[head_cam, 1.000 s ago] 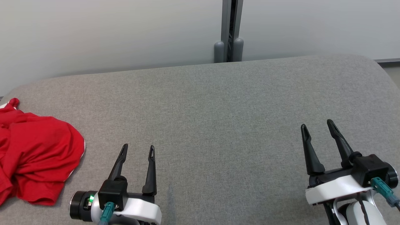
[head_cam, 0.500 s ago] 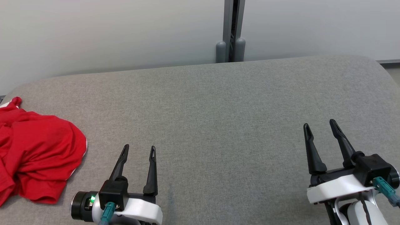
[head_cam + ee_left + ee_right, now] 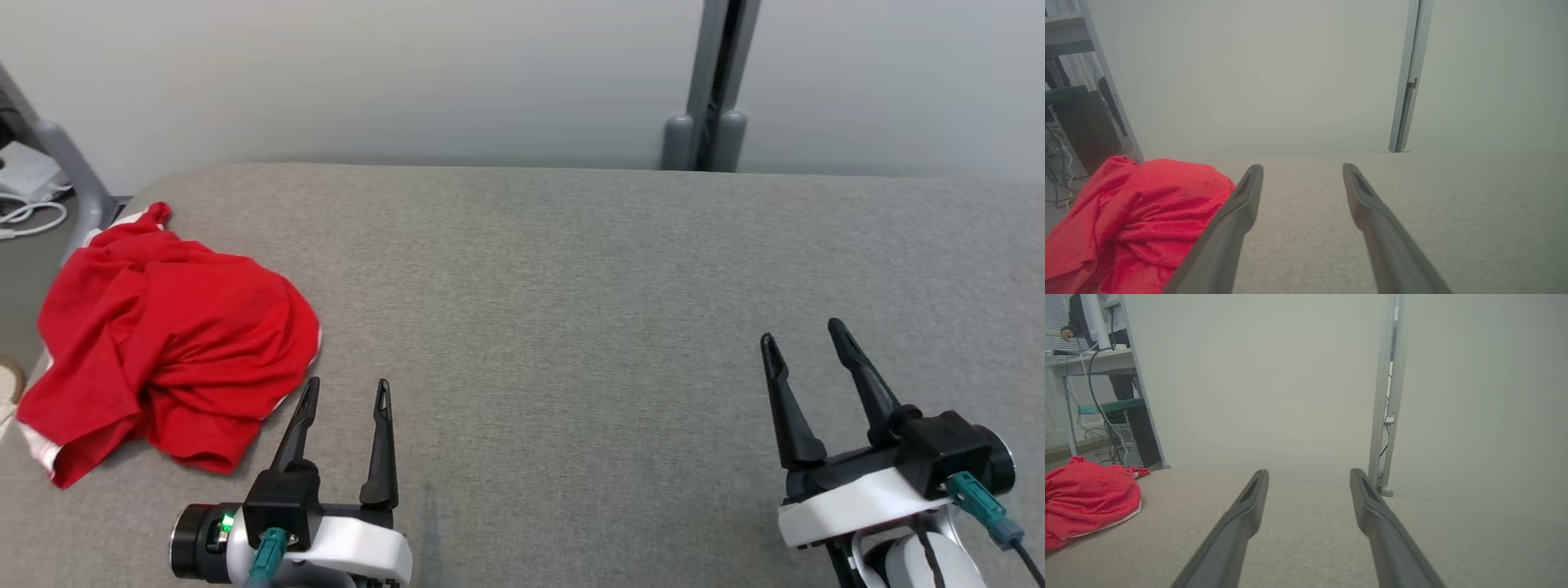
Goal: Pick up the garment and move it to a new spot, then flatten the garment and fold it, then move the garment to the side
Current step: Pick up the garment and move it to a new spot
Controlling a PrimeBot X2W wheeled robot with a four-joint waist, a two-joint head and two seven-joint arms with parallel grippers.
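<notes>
I see the garment (image 3: 171, 343) as soft red cloth, matt and creased. The padded surface (image 3: 571, 286) under it is grey woven fabric, matt, slightly rough. The left gripper (image 3: 347, 390) and right gripper (image 3: 804, 336) look like dark matt plastic with smooth white shells at their bases.

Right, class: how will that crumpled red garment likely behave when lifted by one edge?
The red garment lies in soft folds, so it will probably drape limply. It looks thin, so likely light. Being bunched, one pinch may lift only some layers, the rest trailing.
</notes>
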